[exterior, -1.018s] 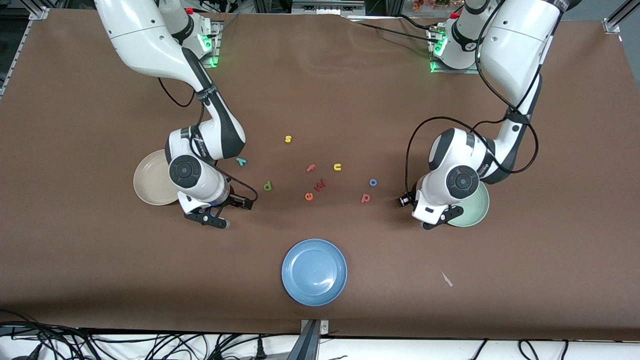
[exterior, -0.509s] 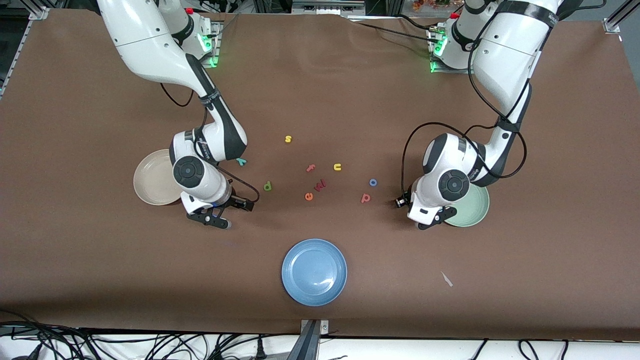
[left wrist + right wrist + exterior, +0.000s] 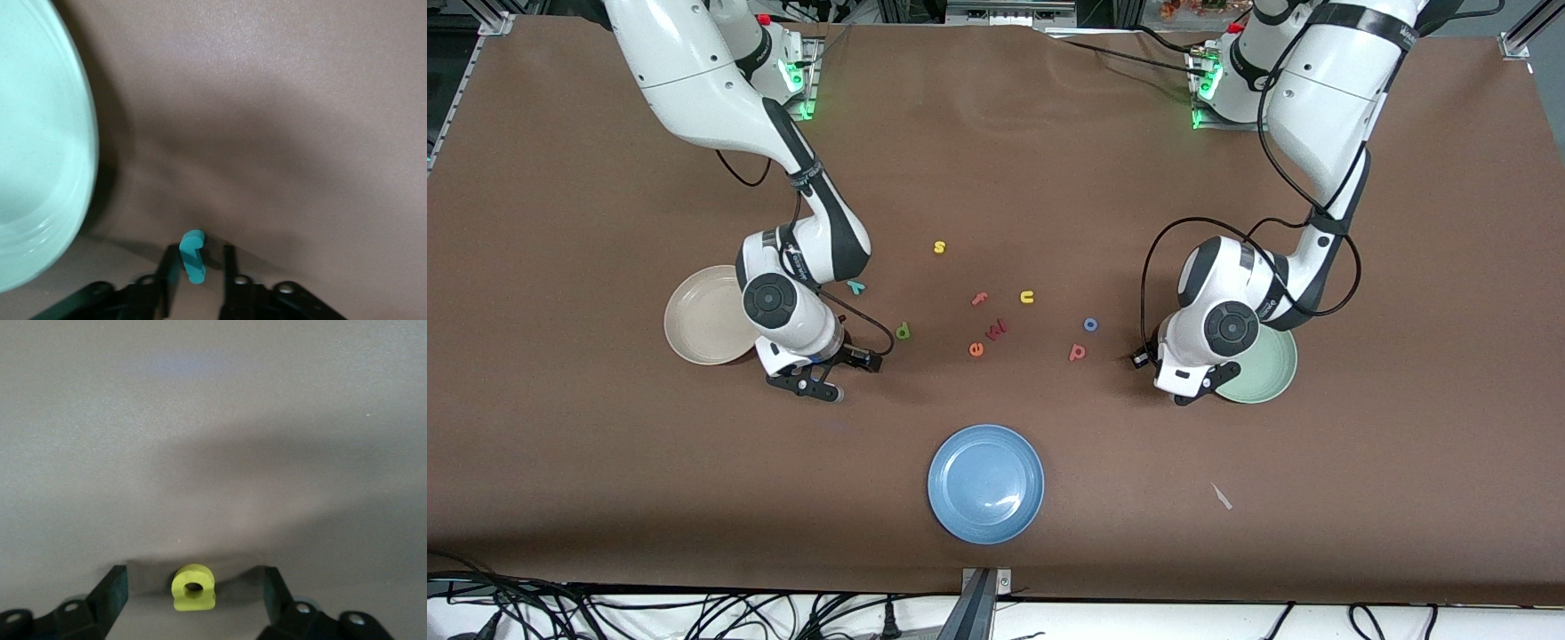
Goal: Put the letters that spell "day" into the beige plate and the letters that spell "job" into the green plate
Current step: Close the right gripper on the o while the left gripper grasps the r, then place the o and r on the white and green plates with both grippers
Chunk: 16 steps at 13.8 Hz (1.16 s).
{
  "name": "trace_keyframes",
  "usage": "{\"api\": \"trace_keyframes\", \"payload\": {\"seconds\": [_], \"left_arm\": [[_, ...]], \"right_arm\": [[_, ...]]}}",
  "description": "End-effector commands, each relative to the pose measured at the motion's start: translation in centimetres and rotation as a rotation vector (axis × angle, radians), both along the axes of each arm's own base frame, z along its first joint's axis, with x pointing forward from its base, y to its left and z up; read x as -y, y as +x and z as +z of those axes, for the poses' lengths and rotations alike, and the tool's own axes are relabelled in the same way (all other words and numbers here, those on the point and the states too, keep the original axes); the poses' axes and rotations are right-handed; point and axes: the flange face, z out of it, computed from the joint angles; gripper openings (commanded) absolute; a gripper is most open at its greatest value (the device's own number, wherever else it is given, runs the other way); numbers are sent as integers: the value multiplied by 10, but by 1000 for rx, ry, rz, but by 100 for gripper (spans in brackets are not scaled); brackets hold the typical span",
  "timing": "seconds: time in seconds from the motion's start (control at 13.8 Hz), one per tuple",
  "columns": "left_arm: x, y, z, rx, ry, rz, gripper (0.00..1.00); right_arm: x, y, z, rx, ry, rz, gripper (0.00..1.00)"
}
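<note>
2 grippers have slid slightly toward the table's middle since a second ago. The left gripper [image 3: 1199, 391], low beside the green plate's [image 3: 1272, 378] rim, has narrowed its jaws around the teal j [image 3: 192, 257], a thin gap left on 1 side. The right gripper [image 3: 815, 388], near the beige plate [image 3: 698, 320], stands wide apart astride the yellow a [image 3: 193, 588]; bare table reaches the blue plate [image 3: 985, 483].

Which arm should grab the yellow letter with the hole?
The right arm. Its open right gripper sits around the yellow letter, beside the beige plate. The left gripper is by the green plate.
</note>
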Motion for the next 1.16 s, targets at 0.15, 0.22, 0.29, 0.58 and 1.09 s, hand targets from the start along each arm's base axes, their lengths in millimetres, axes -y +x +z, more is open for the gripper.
{"api": "trace_keyframes", "payload": {"seconds": [0.15,0.22,0.29,0.58,1.09], "left_arm": [[-2,2,7,11,23,6,0],[-3,3,18,11,24,6,0],[-4,3,27,-6,30,3,0],[-11,3,74,-38,49,-14,0],[-81,14,75,-106,139,-216,0]], "right_arm": [[-2,-6,0,-4,10,-10,68],[0,-8,0,-6,8,-10,66],[1,-9,-1,-9,7,-9,65],[0,-10,0,-13,7,-7,48],[0,-9,0,-16,6,-12,16]]}}
